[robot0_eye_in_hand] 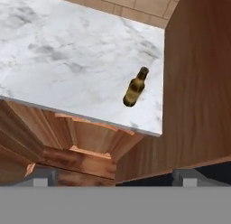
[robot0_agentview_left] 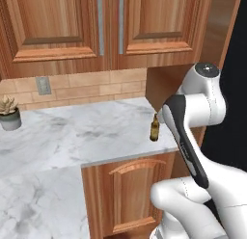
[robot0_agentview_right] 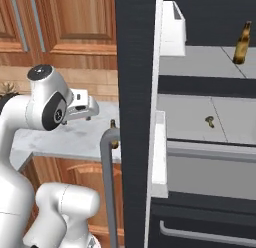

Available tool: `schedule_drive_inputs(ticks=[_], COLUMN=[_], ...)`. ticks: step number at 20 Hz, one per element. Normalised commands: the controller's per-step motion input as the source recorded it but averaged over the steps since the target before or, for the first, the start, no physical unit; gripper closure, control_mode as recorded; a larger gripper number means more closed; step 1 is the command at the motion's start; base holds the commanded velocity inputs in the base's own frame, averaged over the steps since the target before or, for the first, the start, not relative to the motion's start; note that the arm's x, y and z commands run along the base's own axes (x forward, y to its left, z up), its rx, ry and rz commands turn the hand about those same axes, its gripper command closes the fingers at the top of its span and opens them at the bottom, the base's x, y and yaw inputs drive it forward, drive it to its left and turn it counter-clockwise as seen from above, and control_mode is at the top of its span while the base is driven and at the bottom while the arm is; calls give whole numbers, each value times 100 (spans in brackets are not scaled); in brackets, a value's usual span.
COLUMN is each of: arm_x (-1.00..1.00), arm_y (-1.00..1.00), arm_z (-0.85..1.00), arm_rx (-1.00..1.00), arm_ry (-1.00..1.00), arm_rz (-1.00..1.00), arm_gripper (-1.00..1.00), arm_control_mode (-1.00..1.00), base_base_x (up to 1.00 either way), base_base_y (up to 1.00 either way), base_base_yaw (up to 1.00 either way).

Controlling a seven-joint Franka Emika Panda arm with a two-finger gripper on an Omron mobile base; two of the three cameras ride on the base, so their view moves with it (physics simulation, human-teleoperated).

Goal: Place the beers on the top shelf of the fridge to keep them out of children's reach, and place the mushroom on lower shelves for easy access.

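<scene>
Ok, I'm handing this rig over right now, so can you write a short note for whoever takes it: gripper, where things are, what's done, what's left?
Gripper: open, empty, looking down at the counter bottle.
One beer stands on the top shelf of the fridge: done.
Mushroom lies on the lower shelf: done.
Second beer stands upright on the marble counter, near its right end by the wooden side panel.
Left: grasp that bottle and set it on the top shelf, probably beside the first.
</scene>
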Motion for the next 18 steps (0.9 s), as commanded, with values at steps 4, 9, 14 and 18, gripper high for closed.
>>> schedule_drive_inputs(ticks=[4,9,14,18], arm_x=[0,6,9,21], arm_y=[0,10,6,3], arm_z=[0,-18,-59,-48], arm_rx=[0,0,0,0], arm_ry=[0,-4,-9,-7], arm_rz=[0,-7,-24,-27], arm_gripper=[-100,-100,-100,-100], arm_control_mode=[100,-100,-100,-100], base_base_x=[46,18,0,0], base_base_y=[35,18,0,0], base_base_yaw=[-20,-11,0,0])
